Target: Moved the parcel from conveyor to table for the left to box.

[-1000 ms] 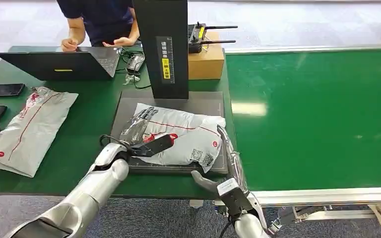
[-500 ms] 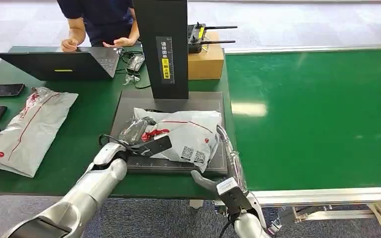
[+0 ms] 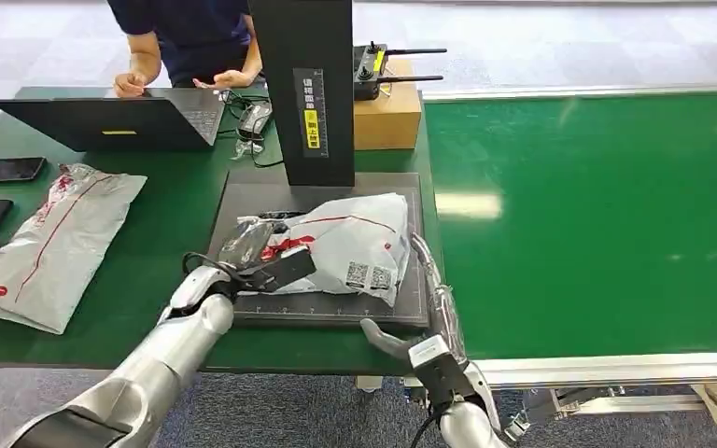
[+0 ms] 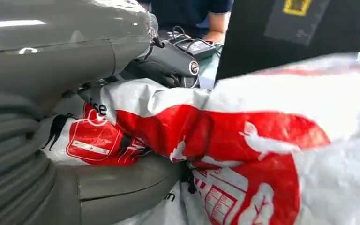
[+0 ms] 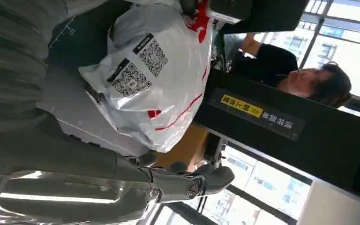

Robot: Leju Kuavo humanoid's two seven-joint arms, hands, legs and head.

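A white and red plastic parcel (image 3: 355, 245) lies crumpled on the dark platform (image 3: 252, 191) under the black column (image 3: 303, 89). My left hand (image 3: 261, 271) grips the parcel's left end, which is bunched up. In the left wrist view the red-printed parcel (image 4: 243, 140) is pinched between the thumb and the fingers of the left hand (image 4: 122, 183). My right hand (image 3: 425, 308) stands open at the platform's front right corner, just right of the parcel and holding nothing. The right wrist view shows the parcel's QR-code labels (image 5: 159, 70) beyond the spread right hand (image 5: 122, 173).
A second parcel (image 3: 56, 243) lies on the green table at the left, near a phone (image 3: 7, 170) and a laptop (image 3: 112, 121). A person sits behind the laptop. A cardboard box (image 3: 387, 117) stands beside the column. The green conveyor (image 3: 597, 224) runs along the right.
The left hand has pulled the parcel left and back toward the column, bunching it up. The right hand has stayed where it was.
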